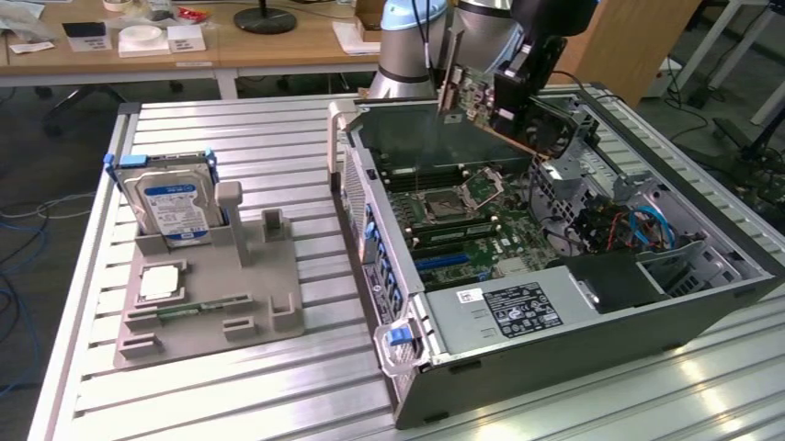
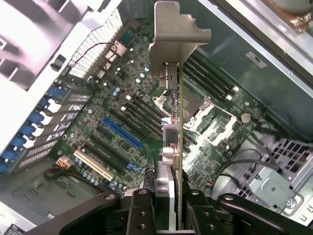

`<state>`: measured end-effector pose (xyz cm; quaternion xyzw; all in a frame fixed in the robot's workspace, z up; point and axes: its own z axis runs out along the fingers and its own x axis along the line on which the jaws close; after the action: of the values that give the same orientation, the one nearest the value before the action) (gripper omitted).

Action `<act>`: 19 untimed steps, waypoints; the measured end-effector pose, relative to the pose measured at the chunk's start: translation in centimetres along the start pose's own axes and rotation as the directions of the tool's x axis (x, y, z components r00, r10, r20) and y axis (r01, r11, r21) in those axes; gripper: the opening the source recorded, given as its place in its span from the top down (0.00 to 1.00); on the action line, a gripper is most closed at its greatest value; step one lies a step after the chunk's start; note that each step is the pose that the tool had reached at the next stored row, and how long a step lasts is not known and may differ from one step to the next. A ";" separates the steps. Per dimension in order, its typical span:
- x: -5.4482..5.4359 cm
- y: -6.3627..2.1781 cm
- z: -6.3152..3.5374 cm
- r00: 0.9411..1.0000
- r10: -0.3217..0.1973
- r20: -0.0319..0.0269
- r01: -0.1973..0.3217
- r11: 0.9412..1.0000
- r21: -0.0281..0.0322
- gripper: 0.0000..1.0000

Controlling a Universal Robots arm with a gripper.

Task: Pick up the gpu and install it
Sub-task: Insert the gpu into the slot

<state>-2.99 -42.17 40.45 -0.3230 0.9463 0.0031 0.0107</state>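
We see the gripper (image 2: 172, 208) clamped on the gpu (image 2: 172, 78). The thin card stands edge-on between the two jaws, and its silvery bracket is at the end farthest from them. Held so, the card hangs above the open computer case (image 1: 589, 312), clear of the board beneath. Straight past the jaws lies the motherboard (image 2: 93, 112), with its blue slot (image 2: 122, 133) to one side of the card's edge and the processor socket (image 2: 195, 105) to the other. Well away from the jaws, outside the case, the hard drive (image 1: 172, 207) stands upright in a grey holder (image 1: 245, 303).
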 end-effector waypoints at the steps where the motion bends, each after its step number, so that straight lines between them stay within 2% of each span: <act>1: 0.0 0.00 0.00 1.000 -0.016 0.000 0.016 1.000 0.000 0.72; 5: 0.0 0.00 0.00 0.997 -0.075 0.000 0.075 0.997 -0.002 0.72; 10: 0.0 0.00 0.00 0.989 -0.147 0.000 0.147 0.989 -0.003 0.72; 14: 0.0 0.00 0.01 0.979 -0.204 0.001 0.204 0.979 -0.004 0.72; 19: 0.0 0.00 0.01 0.961 -0.278 0.001 0.278 0.960 -0.006 0.72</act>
<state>-2.99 -42.17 40.44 -0.4528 0.8916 0.0046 0.0101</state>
